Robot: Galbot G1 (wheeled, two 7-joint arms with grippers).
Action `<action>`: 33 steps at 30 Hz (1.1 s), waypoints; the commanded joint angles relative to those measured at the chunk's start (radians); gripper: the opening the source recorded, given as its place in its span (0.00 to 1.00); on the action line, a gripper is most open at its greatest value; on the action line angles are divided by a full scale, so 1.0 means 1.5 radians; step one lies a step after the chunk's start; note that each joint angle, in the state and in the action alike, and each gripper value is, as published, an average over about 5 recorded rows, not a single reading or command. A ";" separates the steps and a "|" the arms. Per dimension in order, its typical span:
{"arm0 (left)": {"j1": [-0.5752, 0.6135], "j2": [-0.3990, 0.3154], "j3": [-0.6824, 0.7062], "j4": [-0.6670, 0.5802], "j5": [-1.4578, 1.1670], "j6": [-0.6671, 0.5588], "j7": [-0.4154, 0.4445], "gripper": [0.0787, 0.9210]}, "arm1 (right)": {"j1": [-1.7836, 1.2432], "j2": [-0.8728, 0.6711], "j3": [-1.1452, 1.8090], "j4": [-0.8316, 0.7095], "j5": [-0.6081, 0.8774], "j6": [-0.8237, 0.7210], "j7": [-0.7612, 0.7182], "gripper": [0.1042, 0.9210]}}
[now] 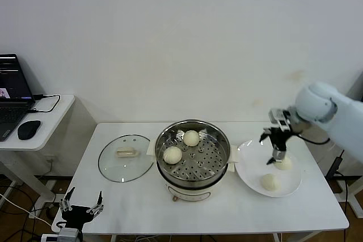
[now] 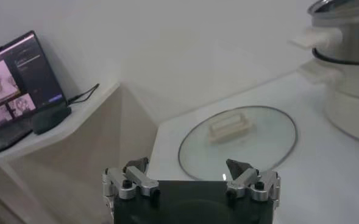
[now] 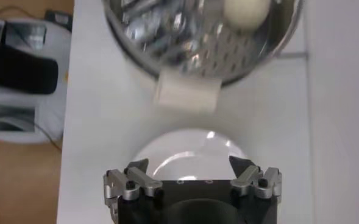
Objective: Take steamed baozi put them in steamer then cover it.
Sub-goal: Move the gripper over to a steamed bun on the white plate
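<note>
The right gripper (image 1: 278,158) hangs over the white plate (image 1: 249,168) at the right end of the tabletop (image 1: 227,211), directly above the farther of the two steamed baozi (image 1: 284,163) lying there. The right wrist view shows its fingers (image 3: 136,172) spread wide with nothing between them. The second bun on the plate (image 1: 270,182) lies nearer the front edge, apart from the first.

The steamer (image 1: 193,160) stands at the centre of the tabletop, uncovered. Two buns rest on its perforated tray: one at the back (image 1: 191,138), one toward the left (image 1: 172,155).

The glass cover (image 1: 126,157) lies flat on the tabletop just left of the steamer, handle up.

The left gripper (image 1: 83,207) is parked low at the front left corner of the tabletop, fingers (image 2: 135,171) open and empty.
</note>
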 commanded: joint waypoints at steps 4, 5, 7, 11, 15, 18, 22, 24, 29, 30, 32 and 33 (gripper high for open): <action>-0.002 0.000 0.001 0.013 0.009 0.002 0.001 0.88 | -0.174 0.001 0.103 -0.066 -0.134 0.067 -0.009 0.88; -0.004 0.000 0.001 0.015 0.011 0.003 0.001 0.88 | -0.177 0.008 0.104 -0.073 -0.140 0.069 -0.009 0.88; -0.006 0.000 0.002 0.018 0.012 0.004 0.002 0.88 | -0.184 0.021 0.105 -0.084 -0.148 0.071 -0.010 0.88; -0.010 -0.001 0.001 0.024 0.014 0.006 0.003 0.88 | -0.192 0.043 0.104 -0.100 -0.161 0.072 -0.006 0.88; -0.011 0.000 0.000 0.030 0.014 0.006 0.003 0.88 | -0.198 0.064 0.103 -0.114 -0.169 0.071 0.004 0.88; -0.011 0.000 -0.001 0.034 0.013 0.005 0.002 0.88 | -0.204 0.081 0.106 -0.123 -0.170 0.068 0.017 0.88; -0.011 0.000 -0.002 0.037 0.013 0.005 0.002 0.88 | -0.207 0.101 0.107 -0.131 -0.171 0.063 0.033 0.88; -0.011 -0.001 -0.002 0.038 0.013 0.005 0.002 0.88 | -0.207 0.107 0.106 -0.131 -0.171 0.062 0.035 0.88; -0.011 -0.001 -0.001 0.040 0.013 0.005 0.001 0.88 | -0.212 0.114 0.106 -0.137 -0.177 0.061 0.040 0.88; -0.011 -0.001 -0.001 0.041 0.013 0.004 0.001 0.88 | -0.213 0.114 0.107 -0.139 -0.178 0.061 0.041 0.88; -0.011 -0.001 -0.001 0.042 0.013 0.004 0.001 0.88 | -0.216 0.114 0.109 -0.141 -0.183 0.062 0.040 0.88; -0.011 -0.001 -0.001 0.042 0.014 0.004 0.001 0.88 | -0.218 0.114 0.110 -0.142 -0.186 0.062 0.040 0.88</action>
